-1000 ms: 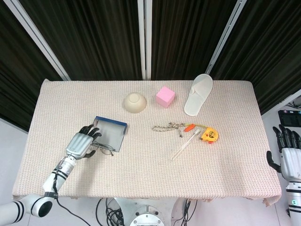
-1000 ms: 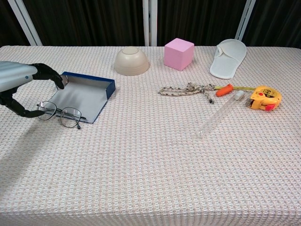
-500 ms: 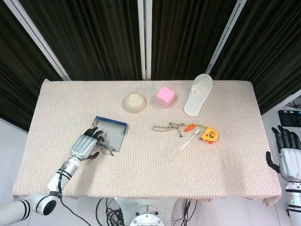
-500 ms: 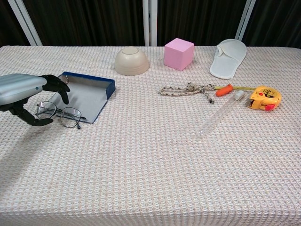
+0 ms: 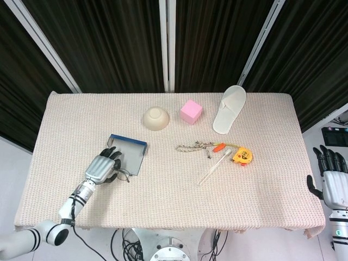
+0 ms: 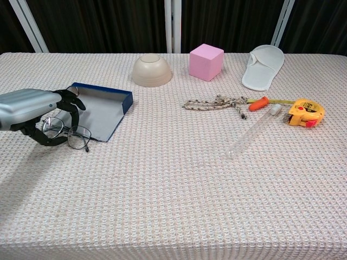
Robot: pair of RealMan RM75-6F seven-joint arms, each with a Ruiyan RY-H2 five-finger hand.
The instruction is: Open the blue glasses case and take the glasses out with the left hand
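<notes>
My left hand (image 6: 33, 111) has a smooth, silvery metallic back and matt black fingers (image 6: 72, 103). The glasses (image 6: 68, 132) have thin wire rims. The blue glasses case (image 6: 103, 110) shows a smooth grey lining. The tablecloth (image 6: 179, 189) is rough waffle-weave cloth. The tape measure (image 6: 306, 111) looks like glossy yellow plastic.

We see the left hand (image 5: 102, 168) over the glasses (image 5: 123, 174), fingers curled at the near edge of the open blue glasses case (image 5: 129, 153); grip not clear from here. Right hand (image 5: 332, 182) hangs off the table's (image 5: 163, 201) right edge, fingers apart, holding nothing. Bowl (image 5: 155, 118), pink cube (image 5: 191, 111), slipper (image 5: 229, 109), tape measure (image 5: 242, 156) well apart.
</notes>
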